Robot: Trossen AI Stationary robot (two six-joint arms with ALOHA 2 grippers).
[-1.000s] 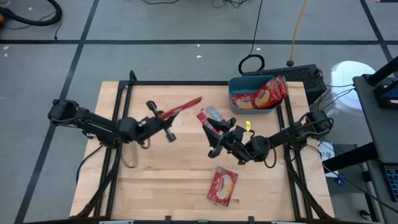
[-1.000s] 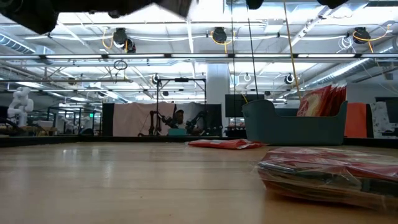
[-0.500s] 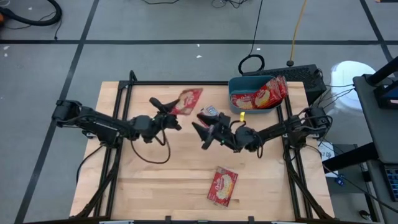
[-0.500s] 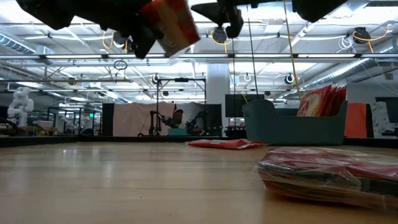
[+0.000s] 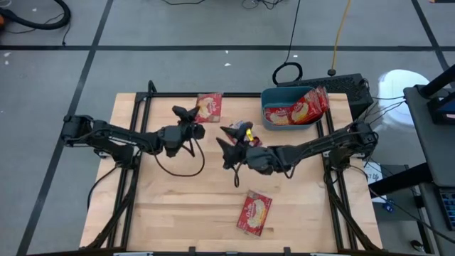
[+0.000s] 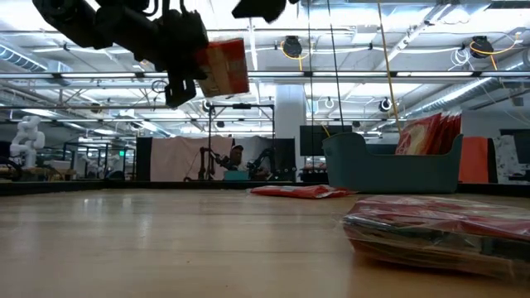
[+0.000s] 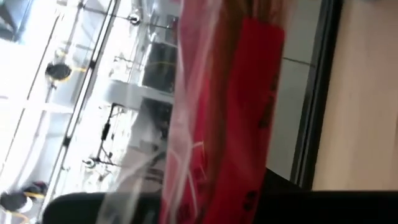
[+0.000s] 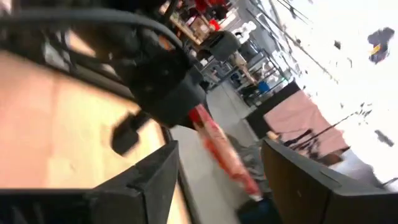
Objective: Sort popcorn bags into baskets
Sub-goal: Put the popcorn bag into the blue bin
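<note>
Above the far middle of the bench (image 5: 178, 206), your left claw (image 5: 193, 121) is clamped tight on a red bag (image 5: 209, 107), holding it in the air well clear of the wood. In the low view that bag (image 6: 224, 68) hangs high, tilted, with the left claw (image 6: 184, 62) dark beside it. The left wrist view shows the same bag (image 7: 249, 118) edge-on, its clear wrapper creased, running down the middle of the frame.

Your right claw (image 5: 226, 139) sits just beside it, near the bench's centre, fingers spread apart and holding nothing. Through the right wrist view you see the left claw (image 8: 163, 81) and its bag (image 8: 224, 152) between the right claw's own parted fingers (image 8: 140, 180).

A second bag (image 5: 240, 129) lies on the bench partly under the right arm. A third (image 5: 254, 212) lies flat near the front edge, well apart from both claws; in the low view it is the closest thing (image 6: 439, 232).

The teal bin (image 5: 274, 92) stands at the far right corner with several bags (image 5: 295, 110) in it, some leaning over its right wall.
</note>
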